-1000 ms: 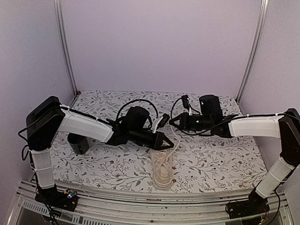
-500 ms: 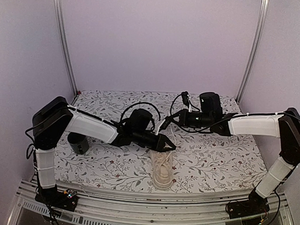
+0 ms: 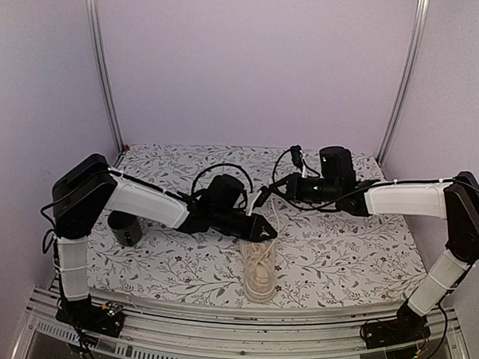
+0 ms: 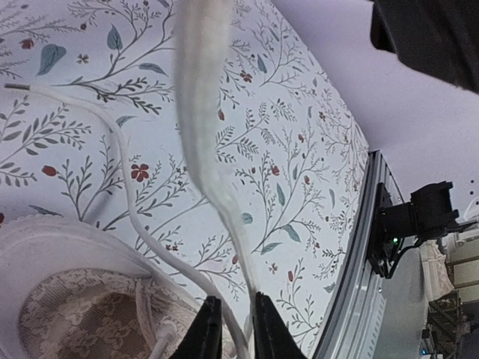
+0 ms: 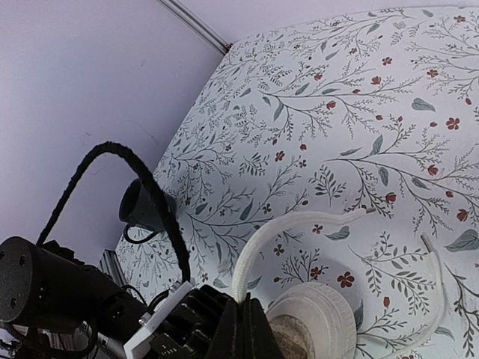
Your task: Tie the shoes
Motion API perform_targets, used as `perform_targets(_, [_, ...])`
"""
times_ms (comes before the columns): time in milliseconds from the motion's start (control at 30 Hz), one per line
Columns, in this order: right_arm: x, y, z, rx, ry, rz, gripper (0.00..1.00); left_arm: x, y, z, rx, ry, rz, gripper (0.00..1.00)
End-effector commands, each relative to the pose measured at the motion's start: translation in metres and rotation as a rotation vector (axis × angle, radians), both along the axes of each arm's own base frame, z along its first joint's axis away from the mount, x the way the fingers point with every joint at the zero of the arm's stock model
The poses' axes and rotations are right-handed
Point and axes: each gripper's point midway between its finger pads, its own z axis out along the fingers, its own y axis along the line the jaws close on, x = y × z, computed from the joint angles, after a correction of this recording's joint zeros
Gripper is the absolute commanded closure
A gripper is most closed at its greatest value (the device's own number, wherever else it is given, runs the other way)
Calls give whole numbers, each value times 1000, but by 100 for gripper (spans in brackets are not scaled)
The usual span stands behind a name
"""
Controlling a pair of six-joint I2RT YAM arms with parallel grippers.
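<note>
Near the front middle of the desk [image 3: 347, 256], the sneaker [image 3: 259, 274] lay lengthwise, its opening at the far end beneath both pincers. Within the last second the left pincer [image 4: 230, 329] had drawn in over that opening, and the slack loops lying beside it had been taken up. By my judgement the strands were being tensioned, and no knot had formed yet. The left pincer was slightly open around a flat woven lace [image 4: 198, 112]. The right pincer [image 5: 241, 313] was closed on an arched lace [image 5: 251, 250]. The sneaker had a smooth cream rim and a patterned mesh lining. The desk cover was matt with a floral print. A dark cup [image 3: 126, 229] stood well apart on the left.
</note>
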Motion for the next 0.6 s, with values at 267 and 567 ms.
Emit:
perform_targets(267, [3,4,21,43,-29,3,98,5,-11,17,-44,-37,-25,78])
perform_targets(567, [6,6,22,47,-35,-3,98,0,-9,15,-32,-27,-36,68])
